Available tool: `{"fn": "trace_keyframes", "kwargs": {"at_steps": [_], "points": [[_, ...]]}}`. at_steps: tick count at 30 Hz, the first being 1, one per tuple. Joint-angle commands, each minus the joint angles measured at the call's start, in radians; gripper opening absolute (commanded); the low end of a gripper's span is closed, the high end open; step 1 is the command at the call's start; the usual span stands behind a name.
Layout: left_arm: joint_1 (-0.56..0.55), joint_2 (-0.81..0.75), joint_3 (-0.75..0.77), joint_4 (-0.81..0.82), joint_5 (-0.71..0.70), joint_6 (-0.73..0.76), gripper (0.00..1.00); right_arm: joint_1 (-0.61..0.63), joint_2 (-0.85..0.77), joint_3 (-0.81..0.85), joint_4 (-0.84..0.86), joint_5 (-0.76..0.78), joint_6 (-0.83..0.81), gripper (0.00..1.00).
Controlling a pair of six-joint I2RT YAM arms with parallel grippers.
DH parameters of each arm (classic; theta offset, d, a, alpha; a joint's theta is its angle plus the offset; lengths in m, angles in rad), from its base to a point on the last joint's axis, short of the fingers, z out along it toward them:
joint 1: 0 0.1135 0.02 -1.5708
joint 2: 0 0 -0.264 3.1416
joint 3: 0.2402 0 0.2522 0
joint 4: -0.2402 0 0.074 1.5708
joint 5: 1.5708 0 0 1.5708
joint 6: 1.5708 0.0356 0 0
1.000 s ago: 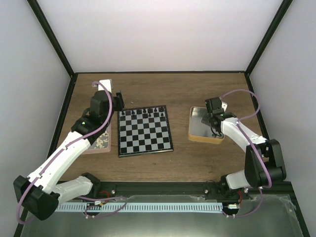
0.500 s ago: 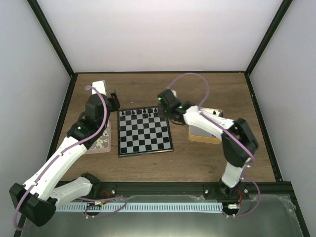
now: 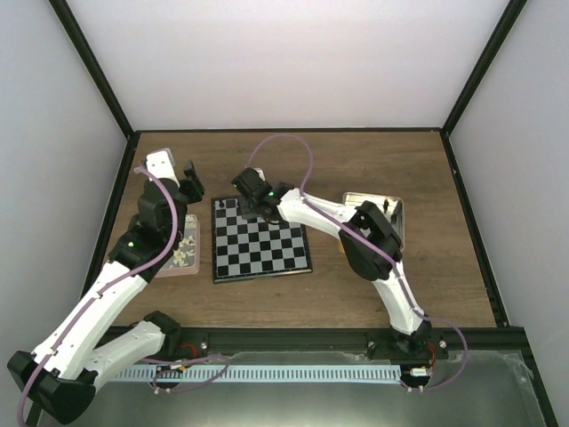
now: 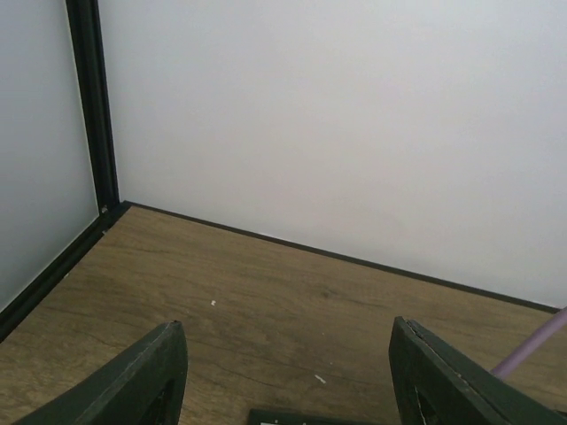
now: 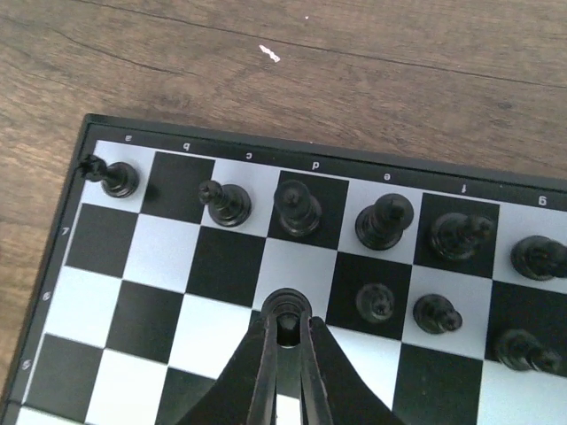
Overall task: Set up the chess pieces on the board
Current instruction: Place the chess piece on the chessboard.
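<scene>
The board (image 3: 263,240) lies at the table's middle left. Several black chess pieces (image 5: 384,221) stand along its far rows, the leftmost on the corner square (image 5: 118,177). My right gripper (image 3: 256,205) hangs over the board's far left part. In the right wrist view it (image 5: 286,326) is shut on a small black chess piece (image 5: 286,305), held low over a pale square of the board (image 5: 168,257). My left gripper (image 3: 193,178) is open and empty, left of the board's far corner. Its fingers (image 4: 151,372) frame bare wood.
A pink tray (image 3: 165,267) with pale pieces lies left of the board, under my left arm. A metal tin (image 3: 396,213) lies right of the board, partly hidden by my right arm. Black frame posts and white walls close in the table.
My right arm has swung from the tin leftward across to the board's far left, carrying a black piece. My left arm has drawn back to the left, away from the board.
</scene>
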Motion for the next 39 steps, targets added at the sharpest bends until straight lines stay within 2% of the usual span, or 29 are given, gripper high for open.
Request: {"fn": "trace_keyframes", "kwargs": {"at_steps": [1,9,32,35,39], "points": [[0.007,-0.017,-0.01,0.041,-0.025,0.003,0.65,0.0,0.054,0.089,-0.06,0.022,-0.037,0.07],[0.008,-0.017,-0.011,0.043,-0.009,0.006,0.65,0.0,0.122,0.167,-0.093,0.012,-0.061,0.07],[0.007,-0.018,-0.014,0.04,-0.011,0.007,0.65,0.0,0.193,0.216,-0.114,-0.001,-0.076,0.11],[0.008,-0.02,-0.014,0.04,-0.012,0.008,0.65,0.0,0.192,0.222,-0.121,0.003,-0.074,0.15],[0.007,-0.02,-0.014,0.04,-0.011,0.007,0.65,0.0,0.169,0.222,-0.122,-0.001,-0.07,0.27]]}}
